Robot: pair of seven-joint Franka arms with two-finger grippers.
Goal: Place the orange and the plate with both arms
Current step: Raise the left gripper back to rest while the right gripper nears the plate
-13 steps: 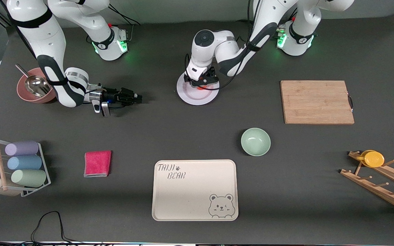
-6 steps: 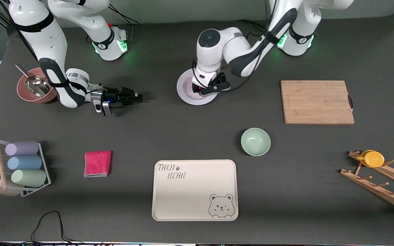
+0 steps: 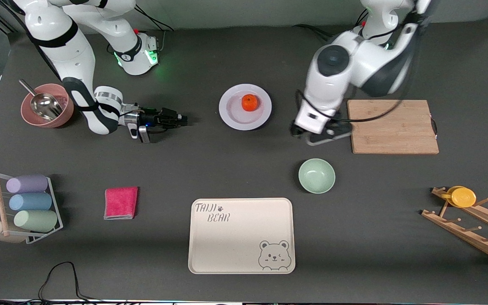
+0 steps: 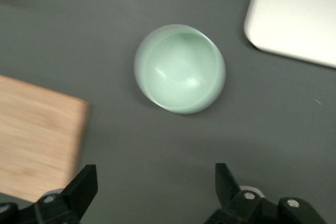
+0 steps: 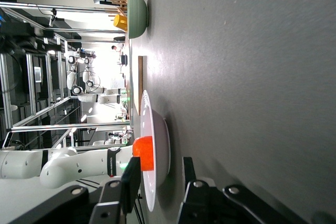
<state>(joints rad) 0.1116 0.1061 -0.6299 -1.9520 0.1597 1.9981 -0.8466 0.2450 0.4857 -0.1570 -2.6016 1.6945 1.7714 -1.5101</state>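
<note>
The orange (image 3: 249,102) lies on the pale plate (image 3: 235,118) in the middle of the table, nearer the robots' bases. My left gripper (image 3: 321,136) is open and empty, up over bare table between the plate and the cutting board; its wrist view shows its gripper (image 4: 155,187) with wide-apart fingers. My right gripper (image 3: 183,118) is open and low over the table, apart from the plate on the right arm's side and pointing at it. In the right wrist view the gripper (image 5: 160,179) lines up with the plate's rim (image 5: 159,145), with the orange (image 5: 143,153) on the plate.
A wooden cutting board (image 3: 392,126) lies toward the left arm's end. A mint-green bowl (image 3: 316,175) and a cream bear tray (image 3: 241,235) lie nearer the front camera. A pink bowl with a scoop (image 3: 45,106) stands beside the right arm. A red cloth (image 3: 120,202) lies nearer the camera.
My left gripper has let go of the orange on the plate and swung away toward the cutting board. My right gripper has edged closer to the plate.
</note>
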